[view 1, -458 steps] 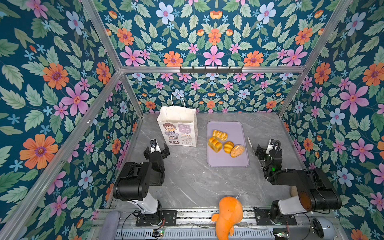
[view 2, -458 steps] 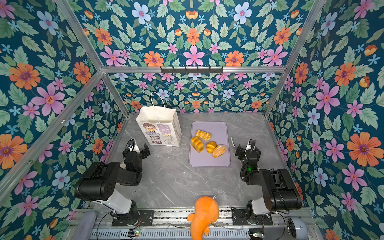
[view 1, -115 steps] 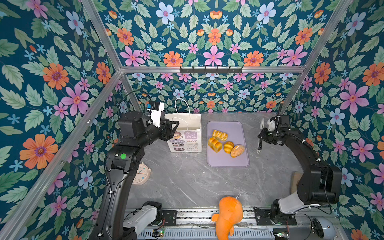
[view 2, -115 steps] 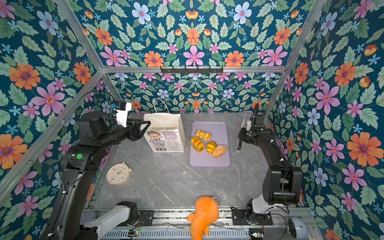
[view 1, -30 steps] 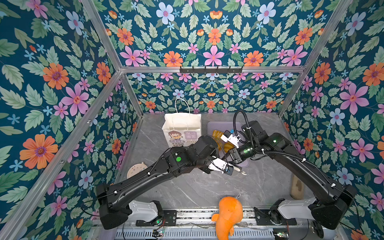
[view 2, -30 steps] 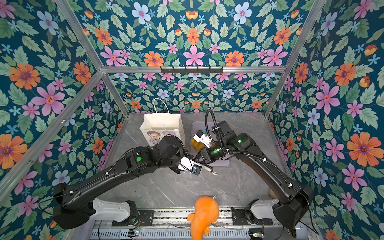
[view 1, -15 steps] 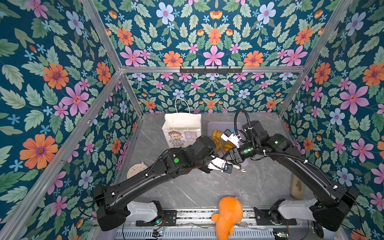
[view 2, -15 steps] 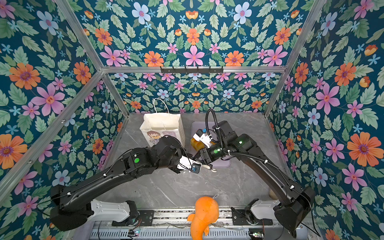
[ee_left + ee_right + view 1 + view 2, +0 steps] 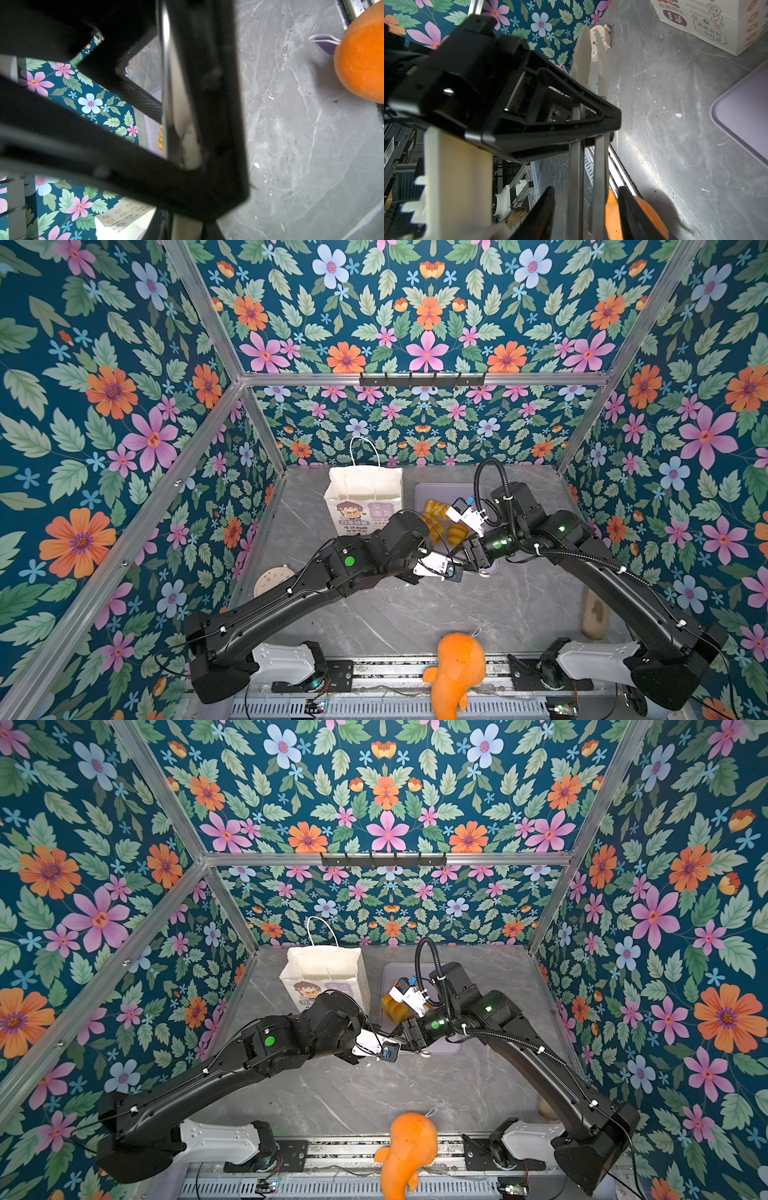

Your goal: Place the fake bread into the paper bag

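Observation:
The fake bread lies on a purple board, partly hidden by the arms. The white paper bag stands upright and open just left of the board. Both grippers meet over the board's front edge. My left gripper is shut on metal tongs with cream tips. The right gripper is open, its fingers standing either side of the tongs' arms with gaps.
An orange plush toy sits at the front edge. A small round clock lies by the left wall. A beige object rests by the right wall.
The right gripper's jaws have spread apart off the tongs over the last second. The left gripper stays closed on them. Both arms have barely shifted.

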Action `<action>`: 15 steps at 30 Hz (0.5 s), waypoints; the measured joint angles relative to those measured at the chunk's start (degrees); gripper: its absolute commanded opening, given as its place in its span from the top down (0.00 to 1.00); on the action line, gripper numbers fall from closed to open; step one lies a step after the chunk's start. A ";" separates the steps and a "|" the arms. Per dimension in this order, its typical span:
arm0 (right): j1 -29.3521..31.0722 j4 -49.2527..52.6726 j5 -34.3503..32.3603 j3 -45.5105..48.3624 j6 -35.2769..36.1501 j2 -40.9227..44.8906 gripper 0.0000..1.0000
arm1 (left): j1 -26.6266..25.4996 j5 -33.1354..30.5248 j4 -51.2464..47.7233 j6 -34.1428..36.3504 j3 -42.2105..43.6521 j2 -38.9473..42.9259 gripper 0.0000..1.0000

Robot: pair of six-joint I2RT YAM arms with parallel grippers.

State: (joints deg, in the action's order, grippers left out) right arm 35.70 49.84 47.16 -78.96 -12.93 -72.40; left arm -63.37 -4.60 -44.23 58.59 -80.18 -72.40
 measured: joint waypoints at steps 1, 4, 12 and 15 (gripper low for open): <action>0.00 0.00 -0.07 0.20 0.00 -0.11 0.49 | 0.00 0.02 0.00 -0.07 0.00 -0.02 0.82; 0.00 -0.02 -0.44 0.50 -0.02 -0.52 0.49 | 0.00 0.02 -0.22 -0.17 0.00 -0.11 0.82; 0.02 -0.13 -0.37 0.48 -0.04 -1.20 0.49 | 0.00 0.94 -0.46 0.09 0.44 -0.13 0.82; 0.02 -0.44 -0.17 0.46 -0.04 -1.46 0.48 | 0.00 1.60 -0.44 0.31 0.48 -0.37 0.83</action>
State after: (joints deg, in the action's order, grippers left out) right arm 35.73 49.41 46.98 -78.50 -12.97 -73.87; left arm -63.37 -3.01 -44.66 58.89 -79.70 -72.77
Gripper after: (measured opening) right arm 0.510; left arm 0.210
